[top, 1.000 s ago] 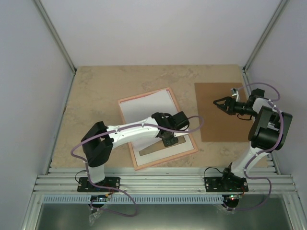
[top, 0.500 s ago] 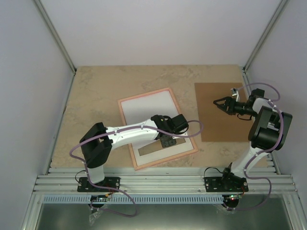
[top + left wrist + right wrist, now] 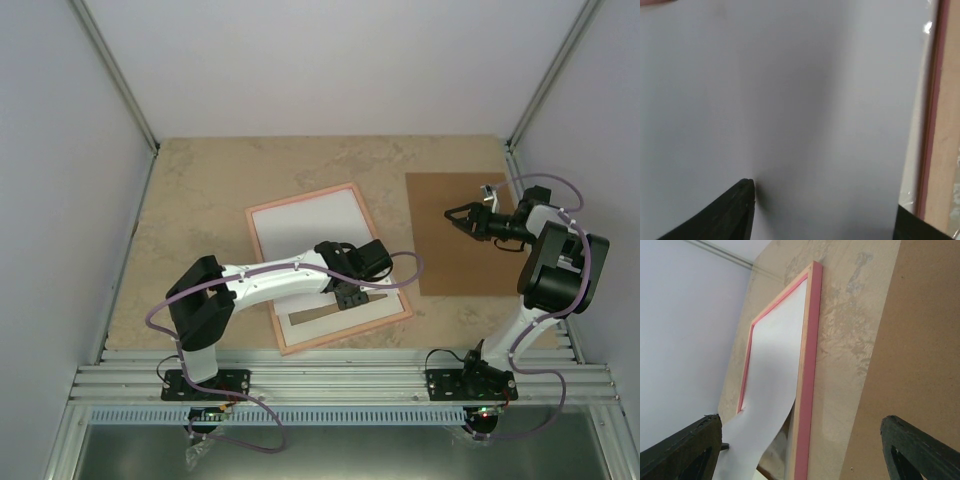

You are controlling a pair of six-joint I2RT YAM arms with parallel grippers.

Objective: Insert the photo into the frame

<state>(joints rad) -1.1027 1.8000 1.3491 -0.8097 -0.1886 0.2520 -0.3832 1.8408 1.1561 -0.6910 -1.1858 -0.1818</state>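
The pink frame [image 3: 385, 255] lies flat at the table's middle, also seen edge-on in the right wrist view [image 3: 807, 370]. The photo [image 3: 310, 235] rests inside it white back up; its near end curves up off the frame [image 3: 765, 405]. My left gripper [image 3: 349, 296] hovers over that near end. In the left wrist view the white sheet [image 3: 800, 90] fills the picture, the gripper [image 3: 822, 205] is open and its fingers [image 3: 737, 210] stand wide apart over the paper. My right gripper [image 3: 455, 215] [image 3: 800, 422] is open above the brown sheet, holding nothing.
A plain brown cardboard sheet [image 3: 465, 240] [image 3: 920, 365] lies at the right of the table, under the right arm. White walls close the back and both sides. The arm bases and a metal rail [image 3: 330, 380] run along the near edge.
The left gripper's fingers have parted from shut to open over the photo's near end. The left arm has settled slightly lower and nearer. The right arm has not moved.
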